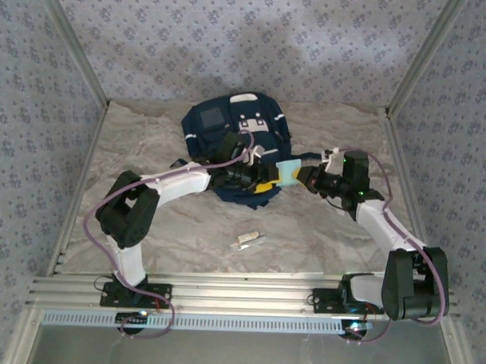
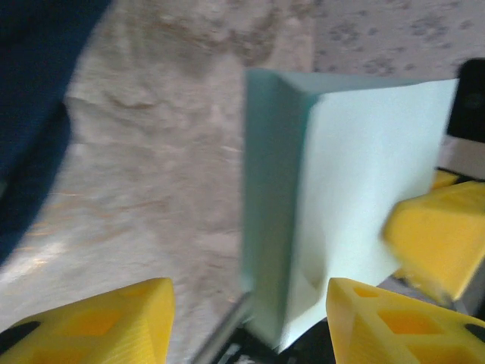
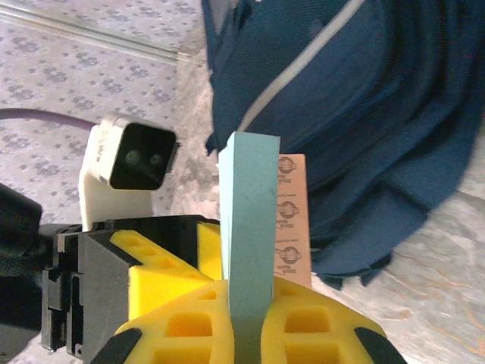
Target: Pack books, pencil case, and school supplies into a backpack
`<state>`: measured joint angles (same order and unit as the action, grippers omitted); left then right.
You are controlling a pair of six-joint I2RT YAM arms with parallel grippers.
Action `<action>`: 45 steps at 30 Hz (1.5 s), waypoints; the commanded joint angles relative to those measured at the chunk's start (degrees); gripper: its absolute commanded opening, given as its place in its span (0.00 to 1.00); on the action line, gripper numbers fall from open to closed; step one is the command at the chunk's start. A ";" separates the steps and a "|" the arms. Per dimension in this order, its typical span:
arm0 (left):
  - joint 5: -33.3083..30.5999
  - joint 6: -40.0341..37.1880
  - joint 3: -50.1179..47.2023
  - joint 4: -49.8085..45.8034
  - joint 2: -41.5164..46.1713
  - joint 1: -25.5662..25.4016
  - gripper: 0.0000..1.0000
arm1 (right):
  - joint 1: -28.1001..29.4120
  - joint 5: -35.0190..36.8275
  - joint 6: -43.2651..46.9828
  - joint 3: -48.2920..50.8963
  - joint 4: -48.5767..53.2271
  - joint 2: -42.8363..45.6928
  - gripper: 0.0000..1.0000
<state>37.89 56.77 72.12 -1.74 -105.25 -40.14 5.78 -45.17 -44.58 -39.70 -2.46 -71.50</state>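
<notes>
The navy backpack (image 1: 229,126) lies at the back of the table, its fabric close behind the pad (image 3: 356,98). Just in front of it, a light-blue square pad (image 1: 289,172) hangs in the air between both arms. My right gripper (image 3: 246,311) is shut on the pad's lower edge (image 3: 246,220), holding it upright. My left gripper (image 2: 250,326) is open; the pad (image 2: 356,197) stands between its yellow fingers with a clear gap on the left side. A slim white stick (image 1: 246,240) lies on the table nearer the arms. The books and pencil case are out of view.
Patterned walls and metal posts enclose the marbled table (image 1: 148,147). The left wrist camera (image 3: 129,163) sits very close to the right gripper. The backpack (image 2: 38,91) is behind and beneath the left gripper. An aluminium rail (image 1: 239,294) runs along the near edge.
</notes>
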 commanded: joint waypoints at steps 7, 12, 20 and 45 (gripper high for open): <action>-30.42 -32.20 16.06 -36.69 1.35 1.79 0.56 | -0.68 5.33 4.69 -2.37 8.77 -0.80 0.00; -41.21 -39.10 22.00 -41.85 -3.48 1.82 0.56 | -0.94 7.09 6.69 -2.86 11.64 -1.19 0.00; -49.53 -48.53 29.00 -42.52 -12.22 1.71 0.56 | -1.55 7.29 7.77 -2.37 12.27 -1.35 0.00; -42.47 -53.37 31.61 -46.86 -16.19 -1.93 0.57 | -2.64 5.11 7.32 -1.59 10.03 -3.73 0.00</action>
<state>-8.25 3.68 102.61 -43.90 -122.45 -41.30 3.60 -38.57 -37.87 -40.75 8.58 -75.02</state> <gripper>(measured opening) 0.573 0.107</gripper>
